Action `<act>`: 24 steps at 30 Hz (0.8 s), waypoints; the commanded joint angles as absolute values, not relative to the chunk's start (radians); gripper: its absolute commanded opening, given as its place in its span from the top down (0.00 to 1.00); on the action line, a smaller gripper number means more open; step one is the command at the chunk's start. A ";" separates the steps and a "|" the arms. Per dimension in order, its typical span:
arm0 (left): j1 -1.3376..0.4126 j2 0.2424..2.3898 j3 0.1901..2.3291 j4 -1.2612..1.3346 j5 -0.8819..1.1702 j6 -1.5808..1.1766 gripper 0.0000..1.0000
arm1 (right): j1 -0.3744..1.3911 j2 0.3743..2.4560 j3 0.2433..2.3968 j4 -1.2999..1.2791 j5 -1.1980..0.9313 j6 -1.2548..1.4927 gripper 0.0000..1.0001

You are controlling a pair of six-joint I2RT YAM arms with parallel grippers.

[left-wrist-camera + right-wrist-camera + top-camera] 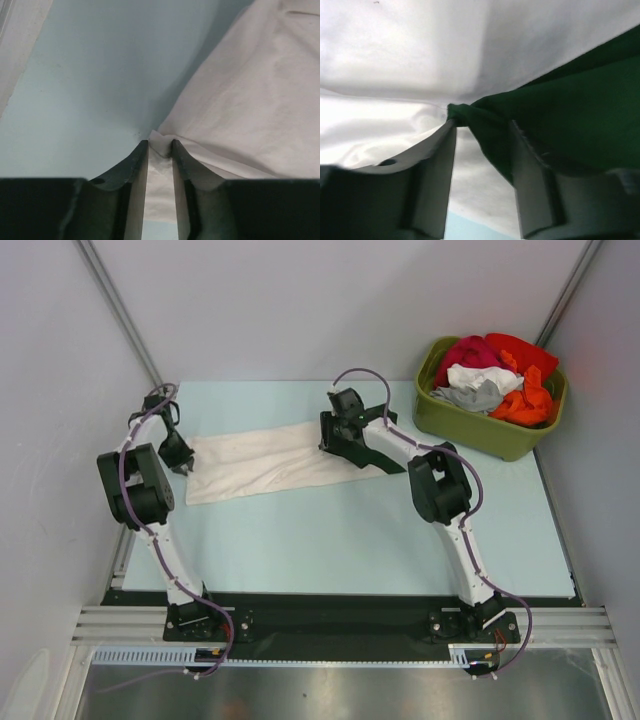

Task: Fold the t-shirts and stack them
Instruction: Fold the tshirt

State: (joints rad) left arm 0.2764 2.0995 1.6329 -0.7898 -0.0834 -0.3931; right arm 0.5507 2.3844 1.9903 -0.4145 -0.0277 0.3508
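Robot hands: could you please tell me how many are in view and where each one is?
2. The left hand is at the left end of the cream-white t-shirt; the right hand is at its right end, touching dark green fabric. None seems hidden.

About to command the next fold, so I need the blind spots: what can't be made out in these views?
Right wrist view: whether the right gripper pinches the dark green fabric; its extent is cut off by frame edges.
Top view: that gripper's fingertips, hidden under its own wrist.
Left wrist view: outline of the cream-white cloth t-shirt, cropped, too close.
Top view: bottom of the olive-green plastic tub, buried under piled clothes.
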 commanded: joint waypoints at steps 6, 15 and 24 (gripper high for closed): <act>0.293 1.976 1.661 -0.824 -0.187 -0.423 0.50 | 0.488 2.266 2.011 -0.603 -0.157 0.370 0.38; 0.261 1.818 1.559 -0.831 -0.092 -0.419 0.42 | 0.387 1.987 1.697 -0.601 -0.045 0.530 0.27; 0.199 1.665 1.350 -0.787 0.044 -0.430 0.37 | 0.354 1.660 1.185 -0.270 0.149 0.785 0.18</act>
